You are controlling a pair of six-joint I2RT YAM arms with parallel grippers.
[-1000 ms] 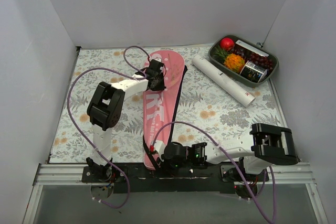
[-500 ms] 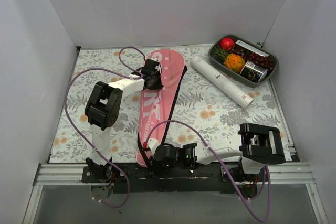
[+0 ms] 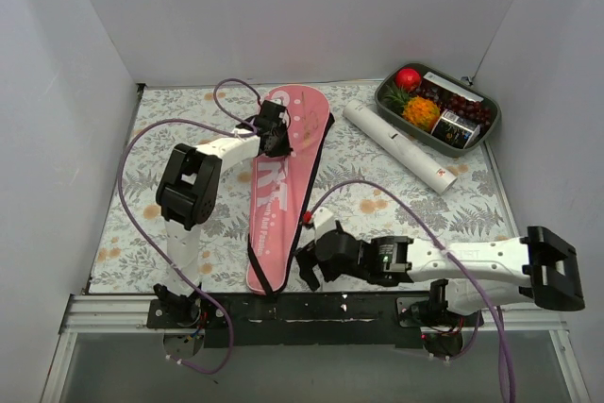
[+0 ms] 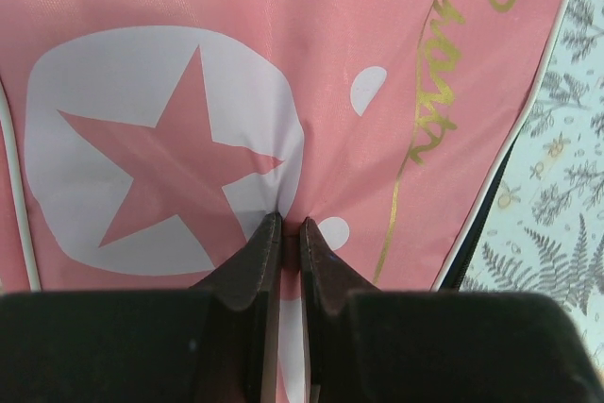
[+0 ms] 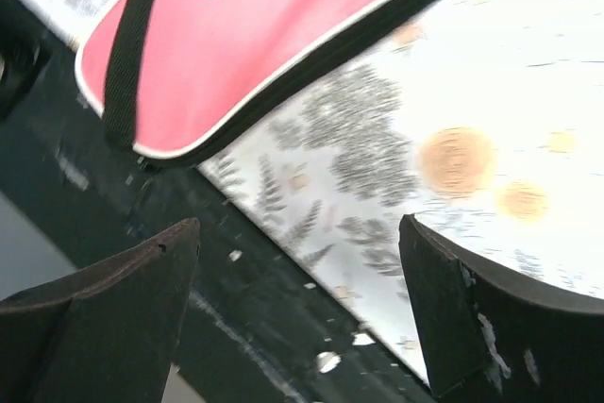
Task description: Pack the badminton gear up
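- The pink bag (image 3: 281, 181) lies lengthwise in the middle of the table (image 3: 377, 205). Its wide end is toward the top of the overhead view and its narrow end is at the bottom edge.
- The left gripper (image 4: 291, 233) has a small fold of the bag's pink cloth nipped tight between its fingers, right beside the big star print.
- The right gripper (image 5: 297, 238) is spread wide with nothing in it, just off the bag's narrow end, where the black strap (image 5: 127, 54) loops down.
- The white tube (image 3: 398, 146) lies on the table well to the right of the bag, near the grey tray (image 3: 379, 96). It isn't packed yet.
- I can't see a racket or shuttlecock anywhere; whether they are inside the bag I can't tell.
- My guess is the bag is being held for opening or shifting. To do that well, the pinch should take only the top layer and lift gently, so the cloth doesn't slip out.
- The free gripper would do best pinning or taking the narrow end, so the bag doesn't slide or twist.
- The left arm (image 3: 189, 186) has its elbow raised at centre left, and its forearm reaches up and right to the wide end.
- The right arm (image 3: 472, 257) stretches low along the bottom of the frame, from lower right toward the centre.
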